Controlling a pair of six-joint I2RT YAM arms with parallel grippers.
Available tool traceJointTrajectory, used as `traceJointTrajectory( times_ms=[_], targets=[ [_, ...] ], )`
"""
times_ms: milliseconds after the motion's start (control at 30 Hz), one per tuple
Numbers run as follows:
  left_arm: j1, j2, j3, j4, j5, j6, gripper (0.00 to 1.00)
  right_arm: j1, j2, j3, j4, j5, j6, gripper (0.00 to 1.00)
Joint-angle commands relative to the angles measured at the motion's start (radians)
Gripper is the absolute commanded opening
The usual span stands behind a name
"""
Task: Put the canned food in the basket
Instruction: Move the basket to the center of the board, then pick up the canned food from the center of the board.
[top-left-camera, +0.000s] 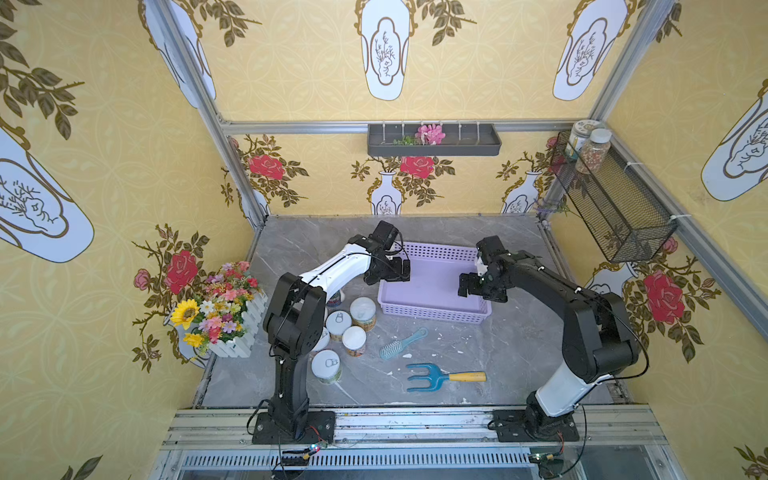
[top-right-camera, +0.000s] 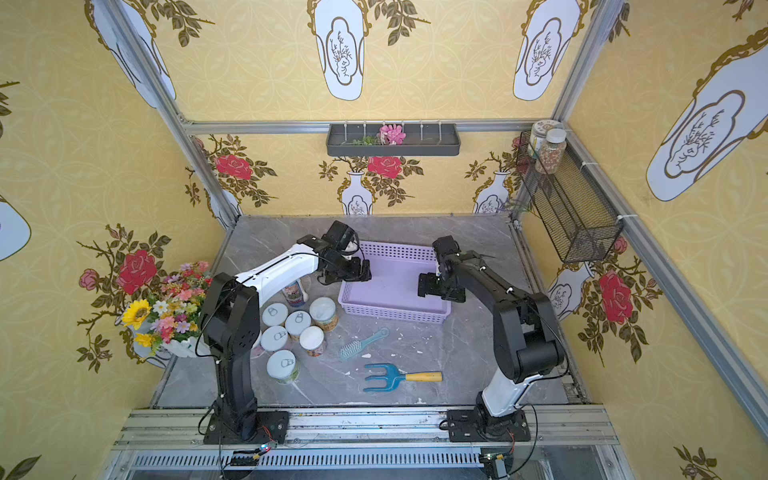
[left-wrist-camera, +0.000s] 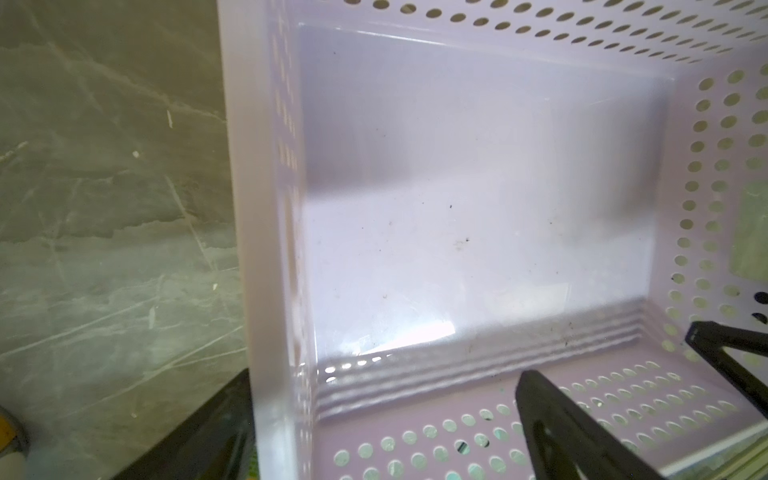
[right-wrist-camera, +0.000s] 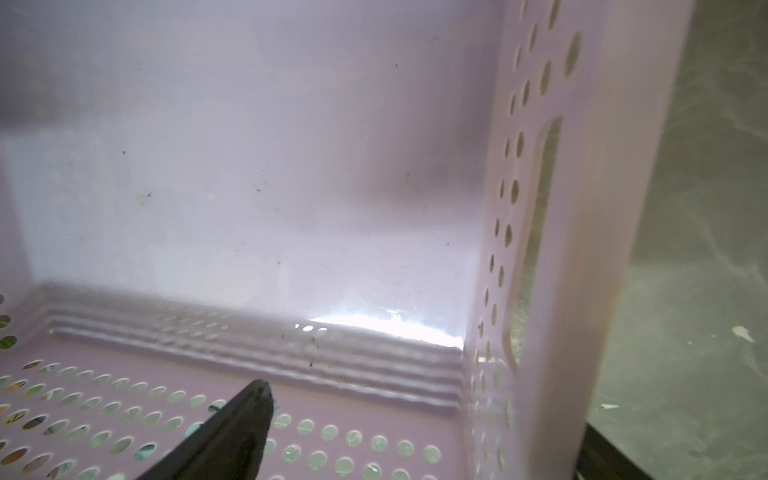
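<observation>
While the lilac basket (top-left-camera: 432, 312) is sitting on the grey marble table (top-left-camera: 519, 353), both top views are showing the left gripper (top-left-camera: 394, 274) hanging over the basket's left short end and the right gripper (top-left-camera: 467, 286) hanging over its right short end, each with the basket's end wall between its open jaws. The cans (top-right-camera: 298, 322) are all standing upright on the table outside the basket, clustered just off its left front corner. The taller can (top-right-camera: 294, 293) is standing out from the basket's left end, half hidden under the left arm. A teal hairbrush (top-left-camera: 401, 344) is lying near the basket's front wall, and a blue garden fork (top-left-camera: 432, 377) is lying farther out from that same wall. The left wrist view is showing the basket (left-wrist-camera: 266, 208) from close above, its floor bare, with the left gripper's jaws standing wide apart astride the end wall. The outer finger (left-wrist-camera: 208, 432) is sitting just beside the wall's outside face, and the inner finger (left-wrist-camera: 557, 428) is hanging well inside the basket. The right wrist view is showing the same stance at the basket's slotted end wall (right-wrist-camera: 590, 208). One finger (right-wrist-camera: 232, 432) is hanging inside the basket, and the other finger (right-wrist-camera: 602, 461) is sitting just outside that wall, so these jaws are also spread and clamping nothing.
</observation>
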Motion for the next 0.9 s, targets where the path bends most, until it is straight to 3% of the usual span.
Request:
traceJointTrajectory(
  times_ms=[0, 200, 300, 600, 867],
  targets=[
    [0.000, -0.013, -0.001, 0.004, -0.050, -0.020, 1.00, -0.007, -0.036, -0.013, 0.006, 0.098, 0.037, 0.97],
    [0.000, -0.098, 0.011, -0.033, -0.164, -0.049, 1.00, -0.023, -0.139, -0.045, -0.022, 0.266, 0.084, 0.97],
    [0.001, -0.183, -0.016, -0.034, -0.178, -0.067, 1.00, -0.002, -0.214, -0.066, -0.013, 0.282, 0.076, 0.97],
    [0.000, -0.492, -0.238, -0.055, -0.277, -0.202, 1.00, 0.310, -0.301, -0.050, 0.024, 0.313, 0.048, 0.97],
    [0.026, -0.641, -0.353, -0.186, -0.456, -0.314, 1.00, 0.510, -0.268, 0.023, 0.174, 0.123, 0.006, 0.97]
  ],
)
